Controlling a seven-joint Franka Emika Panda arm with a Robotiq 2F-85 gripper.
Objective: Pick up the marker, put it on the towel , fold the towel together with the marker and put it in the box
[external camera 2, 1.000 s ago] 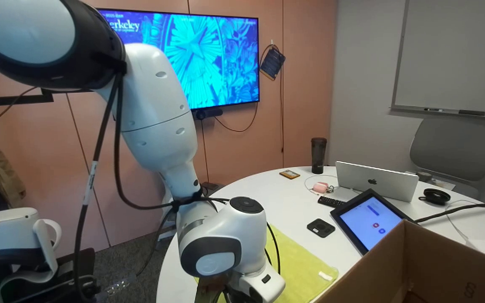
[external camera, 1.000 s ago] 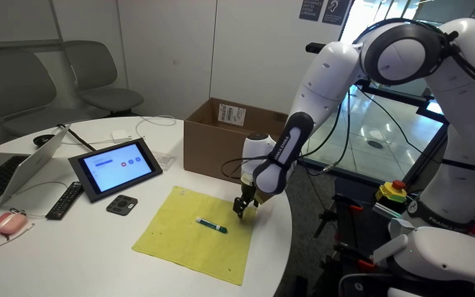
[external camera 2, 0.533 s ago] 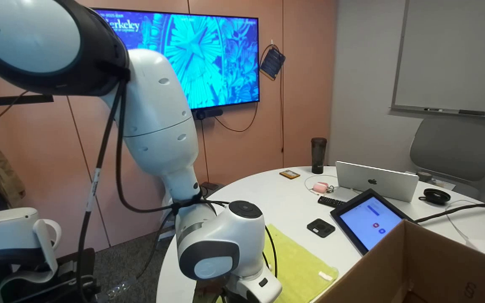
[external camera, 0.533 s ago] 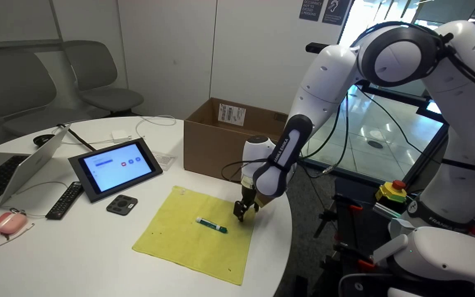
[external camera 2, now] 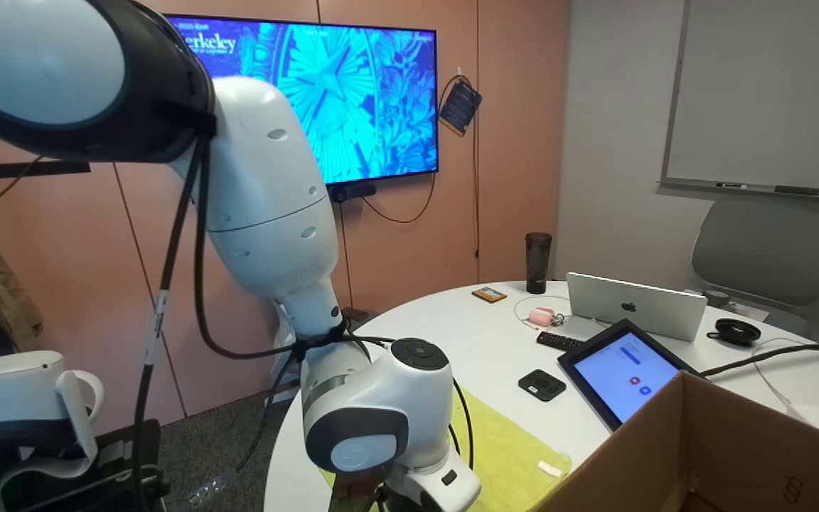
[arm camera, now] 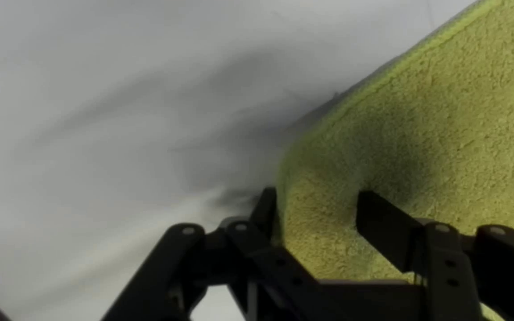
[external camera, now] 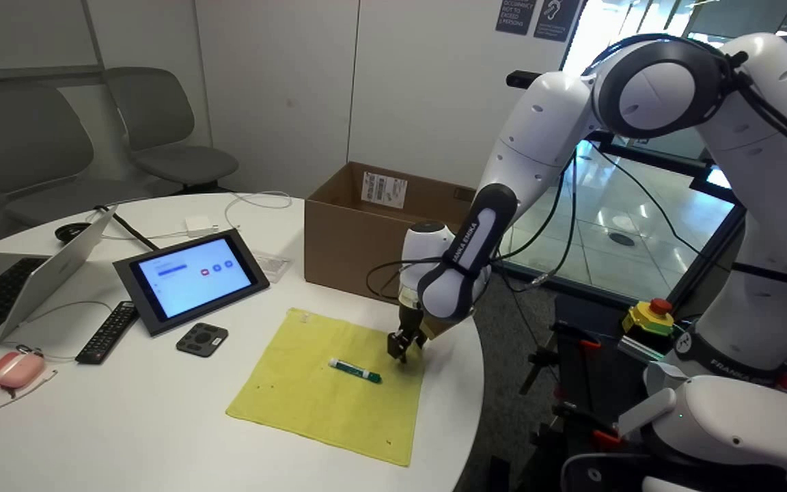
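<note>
A: In an exterior view, marker (external camera: 355, 370) is lying on towel (external camera: 311, 410), box (external camera: 352, 242) standing near towel.
B: In an exterior view, arm (external camera 2: 267, 192) is partly hiding towel.
A: Wrist view: fingers (arm camera: 386, 232) are standing apart, towel edge lying between.
B: Probably light, limp; I'm favouring pinching there.

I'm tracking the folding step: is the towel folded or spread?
Spread: in an exterior view, the towel lies mostly flat, and the marker shows uncovered on top.
</note>
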